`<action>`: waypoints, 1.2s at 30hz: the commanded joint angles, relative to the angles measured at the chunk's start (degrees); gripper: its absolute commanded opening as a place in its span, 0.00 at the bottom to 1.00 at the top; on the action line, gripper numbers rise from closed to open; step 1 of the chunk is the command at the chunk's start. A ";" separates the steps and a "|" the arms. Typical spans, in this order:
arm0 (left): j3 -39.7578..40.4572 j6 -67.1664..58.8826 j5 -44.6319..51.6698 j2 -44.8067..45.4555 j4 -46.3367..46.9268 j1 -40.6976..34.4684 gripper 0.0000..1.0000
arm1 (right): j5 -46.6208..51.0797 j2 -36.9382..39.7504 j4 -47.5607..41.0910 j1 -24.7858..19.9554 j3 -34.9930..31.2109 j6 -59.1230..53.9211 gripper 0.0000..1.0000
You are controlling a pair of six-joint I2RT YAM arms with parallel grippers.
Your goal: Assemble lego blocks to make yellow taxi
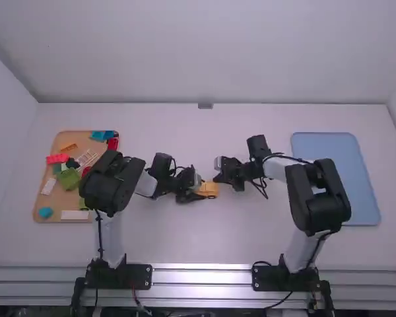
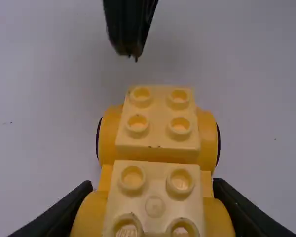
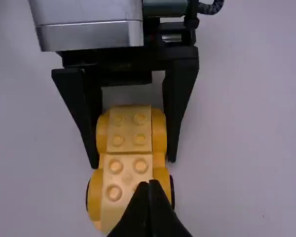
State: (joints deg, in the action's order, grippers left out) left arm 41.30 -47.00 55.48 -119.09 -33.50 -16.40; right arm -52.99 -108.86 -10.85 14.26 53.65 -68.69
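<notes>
The white table (image 1: 204,244) lies beneath both grippers' fingers. The blue tray (image 1: 330,145) lies well to the right of the right gripper's (image 1: 216,178) fingers. These are together, their tips near the far end of the yellow car body and beyond the tips of the left gripper's (image 1: 199,191) fingers. The tan tray (image 1: 79,139) sits well to the left of the left gripper's fingers and holds loose pieces, among them a green block (image 1: 69,179), a pink block (image 1: 57,158) and a smaller blue block (image 1: 46,212).

The left gripper's fingers are clamped on the yellow car body (image 2: 107,173), one against each side. It sits studs up. One cream studded section (image 2: 155,185) is between those fingers; the other cream section (image 2: 158,136) is just past their tips, on the side toward the right gripper's fingers. Rounded yellow pieces flank each section, with dark edges showing on the outer sides of the pair past the tips.
</notes>
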 commanded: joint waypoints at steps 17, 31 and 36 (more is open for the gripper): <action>0.02 -0.33 2.10 -0.90 0.24 -0.44 0.49 | 9.94 -1.84 1.86 7.15 -1.62 6.71 0.00; 0.02 -0.35 2.08 -0.90 0.04 -0.42 0.47 | 11.21 -1.84 9.77 4.22 -9.16 12.20 0.00; 0.04 -0.39 2.05 -0.90 0.02 -0.44 0.47 | 4.13 -0.92 15.30 3.98 -9.46 11.52 0.00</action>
State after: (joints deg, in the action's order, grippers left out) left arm 41.28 -47.42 55.51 -119.15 -33.32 -16.45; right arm -50.70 -108.71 4.99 18.46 45.74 -57.28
